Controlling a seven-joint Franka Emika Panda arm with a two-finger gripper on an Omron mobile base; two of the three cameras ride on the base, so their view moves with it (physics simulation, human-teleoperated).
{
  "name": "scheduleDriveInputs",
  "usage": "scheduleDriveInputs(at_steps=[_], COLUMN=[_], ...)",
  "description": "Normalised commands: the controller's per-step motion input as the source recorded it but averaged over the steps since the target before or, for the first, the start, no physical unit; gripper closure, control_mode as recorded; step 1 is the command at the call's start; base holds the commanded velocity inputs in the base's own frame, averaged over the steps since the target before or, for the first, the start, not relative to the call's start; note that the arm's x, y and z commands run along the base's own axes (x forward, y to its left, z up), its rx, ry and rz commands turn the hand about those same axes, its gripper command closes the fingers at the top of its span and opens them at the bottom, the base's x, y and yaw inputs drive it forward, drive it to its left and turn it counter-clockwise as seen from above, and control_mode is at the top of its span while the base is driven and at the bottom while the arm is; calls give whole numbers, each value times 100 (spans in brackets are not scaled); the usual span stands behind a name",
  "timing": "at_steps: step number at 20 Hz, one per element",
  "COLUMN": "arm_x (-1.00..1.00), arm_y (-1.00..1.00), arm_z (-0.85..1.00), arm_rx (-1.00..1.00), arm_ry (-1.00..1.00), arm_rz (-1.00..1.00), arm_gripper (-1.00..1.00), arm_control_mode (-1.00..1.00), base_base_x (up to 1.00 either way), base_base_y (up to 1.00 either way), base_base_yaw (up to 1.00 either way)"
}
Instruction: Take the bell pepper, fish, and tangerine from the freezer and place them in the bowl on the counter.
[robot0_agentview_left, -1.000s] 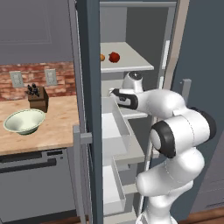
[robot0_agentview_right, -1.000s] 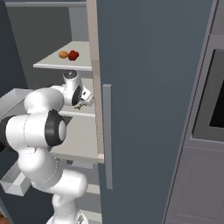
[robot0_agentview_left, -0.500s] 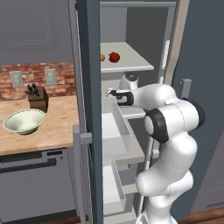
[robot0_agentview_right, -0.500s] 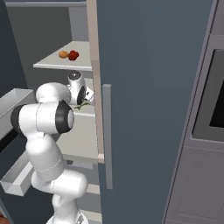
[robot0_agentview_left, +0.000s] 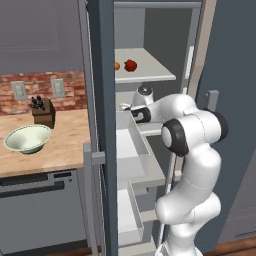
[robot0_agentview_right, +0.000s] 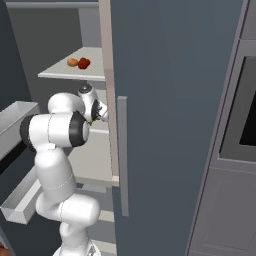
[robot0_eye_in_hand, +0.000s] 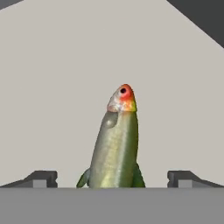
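- The freezer (robot0_agentview_left: 100, 125) stood with its slate-blue door swung wide, filling the centre of the left base view; its pale interior with white shelves and pulled-out drawers showed to the right of the door edge.
- The bell pepper (robot0_agentview_left: 130, 65) and the tangerine (robot0_agentview_left: 116, 65) sat side by side, near each other, on an upper shelf (robot0_agentview_left: 150, 72), in the upper centre of that frame. In the right base view the same pair appeared at upper left.
- The tool (robot0_eye_in_hand: 112, 178) was spread wide: its two dark fingertips (robot0_eye_in_hand: 41, 178) stood at the lower left and lower right of the hand view, well apart.
- The fish (robot0_eye_in_hand: 116, 144) lay between those fingertips, lower centre of the hand view, on a flat pale grey surface, its red-orange head toward the top of the frame. Neither tip touched it.
- The bowl (robot0_agentview_left: 27, 138) rested on the tabletop (robot0_agentview_left: 60, 145) at the left of the left base view, in front of a knife block (robot0_agentview_left: 43, 112) and the brick backsplash.
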Motion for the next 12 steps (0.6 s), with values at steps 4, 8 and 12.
scheduleDriveInputs(at_steps=[4,8,12], arm_x=[21,23,4], arm_y=[0,2,-4], arm_z=[-36,-18,-48], arm_rx=[-2,-3,-7], arm_ry=[0,0,0], arm_rz=[0,0,-2], arm_gripper=[-100,100,100], arm_control_mode=[-100,-100,-100], base_base_x=[0,0,0], base_base_y=[0,0,0], base_base_yaw=[0,0,0])
